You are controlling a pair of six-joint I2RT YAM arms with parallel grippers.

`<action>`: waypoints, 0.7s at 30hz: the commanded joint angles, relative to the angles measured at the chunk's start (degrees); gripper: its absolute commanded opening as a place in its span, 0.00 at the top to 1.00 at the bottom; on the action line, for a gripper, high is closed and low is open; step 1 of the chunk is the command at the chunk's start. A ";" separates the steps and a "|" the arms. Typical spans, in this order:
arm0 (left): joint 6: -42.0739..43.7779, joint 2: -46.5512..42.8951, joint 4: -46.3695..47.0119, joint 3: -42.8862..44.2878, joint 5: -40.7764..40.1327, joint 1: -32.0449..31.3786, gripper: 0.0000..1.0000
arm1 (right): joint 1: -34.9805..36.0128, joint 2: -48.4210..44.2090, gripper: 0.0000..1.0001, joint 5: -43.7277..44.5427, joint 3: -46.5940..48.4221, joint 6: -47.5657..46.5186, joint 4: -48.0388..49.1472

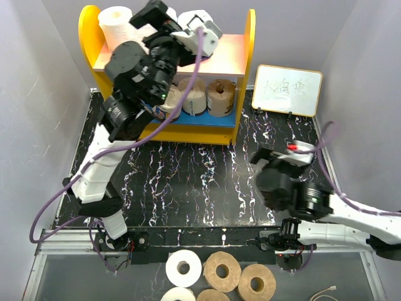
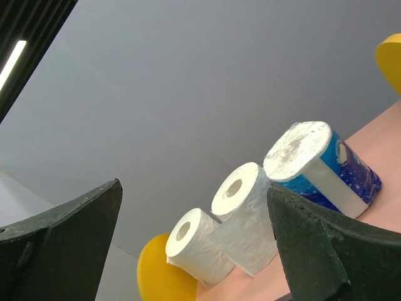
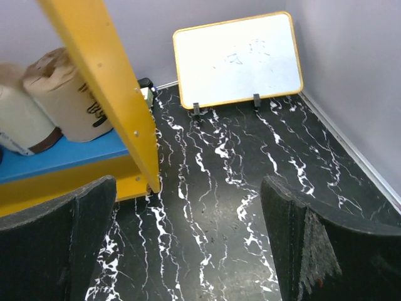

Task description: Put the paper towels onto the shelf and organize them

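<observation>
The shelf [image 1: 229, 53] stands at the back with yellow sides, a pink top board and a blue lower board. In the left wrist view a blue-wrapped roll [image 2: 338, 172] and two white rolls [image 2: 247, 219] lie in a row on the pink board. One white roll [image 1: 116, 22] shows at the top left in the top view. Three tan rolls [image 1: 220, 97] sit on the blue board. My left gripper [image 1: 156, 15] is open and empty above the top board, near the blue-wrapped roll [image 2: 194, 188]. My right gripper [image 1: 258, 157] is open and empty over the table [image 3: 188, 188].
A small whiteboard [image 1: 288, 89] with writing stands right of the shelf, also in the right wrist view [image 3: 235, 59]. Several loose white and tan rolls [image 1: 222, 271] lie below the table's near edge. The shelf's yellow right panel [image 3: 106, 81] is just left of my right gripper.
</observation>
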 commanded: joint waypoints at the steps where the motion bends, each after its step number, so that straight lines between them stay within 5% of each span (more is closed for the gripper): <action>1: -4.68 -4.73 -0.19 1.81 -5.15 0.15 0.02 | -0.32 11.07 0.02 3.90 8.26 6.16 -0.62; 12: -27.68 -6.37 -12.56 9.27 1.15 3.36 0.01 | -0.31 16.29 0.02 3.07 5.07 8.88 -6.49; 17: -32.11 -11.00 -18.28 -4.01 4.36 9.64 0.01 | -0.23 11.90 0.01 9.54 6.12 12.75 -12.22; 21: -34.54 -17.00 -20.03 -19.54 5.07 20.47 0.01 | -0.18 5.27 0.02 0.64 5.26 4.26 -13.50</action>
